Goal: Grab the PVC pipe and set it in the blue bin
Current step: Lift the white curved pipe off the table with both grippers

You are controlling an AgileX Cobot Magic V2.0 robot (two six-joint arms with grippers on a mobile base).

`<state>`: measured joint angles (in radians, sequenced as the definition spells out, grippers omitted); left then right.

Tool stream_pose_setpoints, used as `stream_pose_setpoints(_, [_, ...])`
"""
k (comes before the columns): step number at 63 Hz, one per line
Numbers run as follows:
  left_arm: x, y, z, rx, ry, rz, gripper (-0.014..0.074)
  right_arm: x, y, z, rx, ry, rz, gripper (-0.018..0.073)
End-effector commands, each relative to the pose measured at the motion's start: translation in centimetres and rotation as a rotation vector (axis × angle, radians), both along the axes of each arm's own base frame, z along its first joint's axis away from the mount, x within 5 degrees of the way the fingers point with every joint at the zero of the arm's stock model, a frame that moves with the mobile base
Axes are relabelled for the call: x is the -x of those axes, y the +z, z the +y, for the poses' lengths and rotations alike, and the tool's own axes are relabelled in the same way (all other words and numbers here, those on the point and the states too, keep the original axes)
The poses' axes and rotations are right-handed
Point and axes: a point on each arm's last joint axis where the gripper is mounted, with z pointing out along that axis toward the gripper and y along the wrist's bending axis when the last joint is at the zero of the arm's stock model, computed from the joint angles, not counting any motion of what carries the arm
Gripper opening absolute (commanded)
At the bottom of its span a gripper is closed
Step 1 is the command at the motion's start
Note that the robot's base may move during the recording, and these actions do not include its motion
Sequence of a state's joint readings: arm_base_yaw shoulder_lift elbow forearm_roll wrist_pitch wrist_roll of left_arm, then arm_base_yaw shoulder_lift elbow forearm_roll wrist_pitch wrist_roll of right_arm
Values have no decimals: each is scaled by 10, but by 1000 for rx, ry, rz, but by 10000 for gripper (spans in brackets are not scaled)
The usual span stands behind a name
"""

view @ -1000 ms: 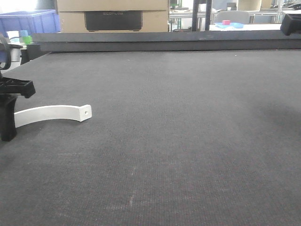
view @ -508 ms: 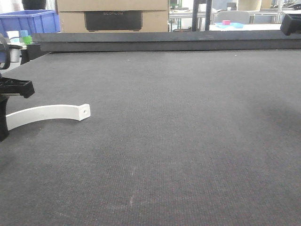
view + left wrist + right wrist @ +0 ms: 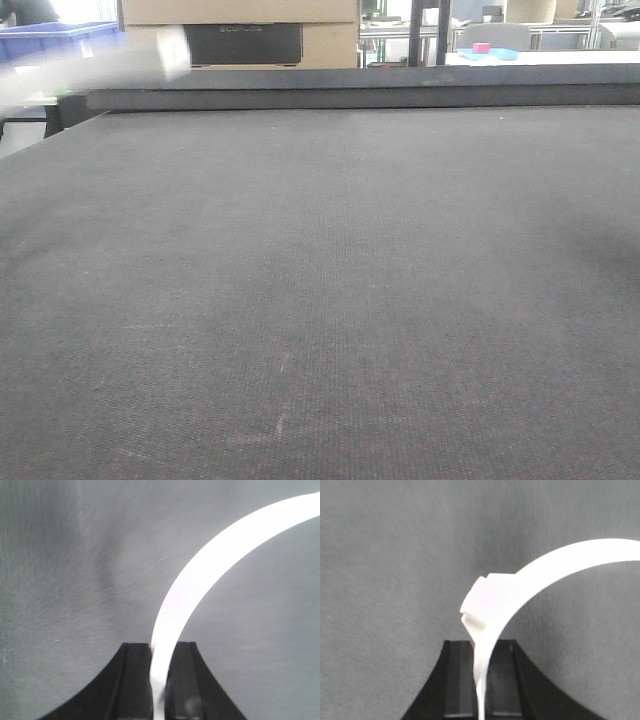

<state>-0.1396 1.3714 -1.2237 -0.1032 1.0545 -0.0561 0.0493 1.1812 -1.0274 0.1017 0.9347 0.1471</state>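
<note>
Front view: a wide dark grey worktop (image 3: pixel 350 280) fills the frame. The PVC pipe (image 3: pixel 100 65) no longer lies at the left edge of the worktop, where it rested half a second ago with a black claw at its near end. It now shows only as a pale, motion-blurred streak high at the far left. It is off the surface and crosses in front of the blue bin (image 3: pixel 60 38), which stands beyond the worktop's back-left corner. The blur is too heavy to tell whether the pipe is level or tilted, or how close it is to the bin. Neither arm shows in this view now.

Left wrist view: the left claw (image 3: pixel 160 647) is closed narrow on the pipe. One end is pinched between the two black jaws, and the white arc sweeps up and off to the right above the grey surface.

Right wrist view: the right claw (image 3: pixel 480 647) is also closed narrow, on a white curved piece (image 3: pixel 540 570) with a squared block near the jaws. It may be a second pipe of the same kind, but this view does not settle that.

The lift appears done and the grip appears sound. What seems left is the carry over the bin's rim and the release. A fast swing could twist the long arc in the jaws, since it is held by one end only.
</note>
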Motion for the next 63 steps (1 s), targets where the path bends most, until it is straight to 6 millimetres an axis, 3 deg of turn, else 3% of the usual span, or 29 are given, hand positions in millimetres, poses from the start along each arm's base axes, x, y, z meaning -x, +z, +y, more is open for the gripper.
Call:
stream_pose_setpoints(1, [17,30,-1,54,10,-169,-111,6,15,-1,8,12,-102,-162])
stream_pose_setpoints(12, [43,61,5,91,32,-467,-111,21,29,-2,41,48,-258,-162])
stream_pose_setpoints(30, [102,53,18,136,68,-842,-111,74,25,-7,40,3,-665,-162])
stream_pose_setpoints(44, [143,48,25,121,62,-953,-111,121,40,-10,32,-5,-845,-162])
stream_pose_setpoints(63, [157,56,31,7,30,-1036,-111,153,52,-11,25,-10,-979,-162])
